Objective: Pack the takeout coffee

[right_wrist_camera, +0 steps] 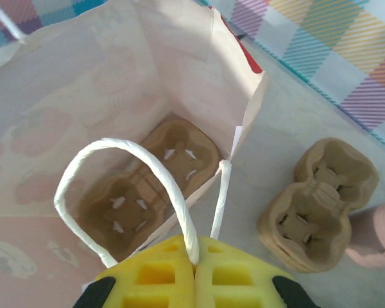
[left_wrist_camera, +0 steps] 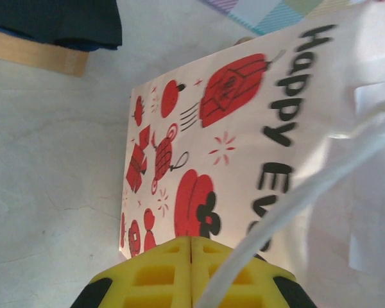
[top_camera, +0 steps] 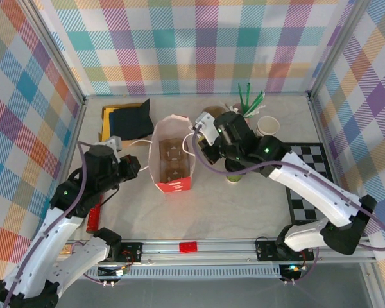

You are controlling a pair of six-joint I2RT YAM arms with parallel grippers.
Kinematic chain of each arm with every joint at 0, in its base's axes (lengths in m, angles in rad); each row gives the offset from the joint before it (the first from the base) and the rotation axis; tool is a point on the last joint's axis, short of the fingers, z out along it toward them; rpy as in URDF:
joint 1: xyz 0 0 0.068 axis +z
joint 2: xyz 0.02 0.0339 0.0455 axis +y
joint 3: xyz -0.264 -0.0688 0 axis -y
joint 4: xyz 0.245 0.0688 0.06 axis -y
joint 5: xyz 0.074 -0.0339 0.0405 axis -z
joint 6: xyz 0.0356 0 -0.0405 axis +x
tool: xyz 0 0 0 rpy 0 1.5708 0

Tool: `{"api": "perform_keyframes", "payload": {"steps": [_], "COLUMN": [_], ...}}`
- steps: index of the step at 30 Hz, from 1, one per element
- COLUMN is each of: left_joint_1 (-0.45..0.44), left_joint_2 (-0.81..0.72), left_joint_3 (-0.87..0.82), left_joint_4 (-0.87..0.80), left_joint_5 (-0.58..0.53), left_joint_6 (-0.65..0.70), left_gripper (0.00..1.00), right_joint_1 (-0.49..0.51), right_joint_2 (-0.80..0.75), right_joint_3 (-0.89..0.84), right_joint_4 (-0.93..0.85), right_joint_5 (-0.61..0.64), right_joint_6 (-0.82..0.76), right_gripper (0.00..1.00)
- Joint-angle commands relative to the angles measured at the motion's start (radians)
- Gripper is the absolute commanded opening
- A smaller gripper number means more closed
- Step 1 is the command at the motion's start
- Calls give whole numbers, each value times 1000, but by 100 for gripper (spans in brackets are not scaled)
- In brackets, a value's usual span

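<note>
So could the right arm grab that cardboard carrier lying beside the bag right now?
Probably not yet: its fingers are shut on the bag's handle and would have to let go first. The carrier lies nearby on bare table with nothing over it, so the way looks free afterwards.

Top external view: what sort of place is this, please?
Probably a robot test cell staged as a takeout packing station: plaid walls on a metal frame enclose the table, where a paper bag holds a cardboard cup carrier, with green straws nearby.
</note>
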Motion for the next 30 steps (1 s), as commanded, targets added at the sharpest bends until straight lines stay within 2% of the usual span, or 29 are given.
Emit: {"api": "perform_keyframes", "payload": {"steps": [1, 6, 16, 24, 30], "left_joint_1": [-8, -9, -9, -9, -9], "left_joint_2": [-60, -133, -267, -321, -337], "left_joint_3": [-3, -11, -47, -68, -52], "left_joint_4": [-16, -58, -172, -246, -324], "left_joint_5": [4, 25, 43, 64, 56], "left_joint_6": [-26, -53, -83, -79, -68], "left_gripper": [0, 0, 0, 0, 0], "right_joint_1": [42, 110, 256, 312, 394], "right_joint_2": [-56, -96, -180, -223, -250], "right_joint_3": [-36, -65, -154, -238, -273], "right_joint_4": [93, 91, 73, 99, 90], "right_joint_5": [-32, -23, 100, 94, 110], "right_joint_6": [21, 21, 101, 144, 170], "right_gripper": [0, 0, 1, 0, 0]}}
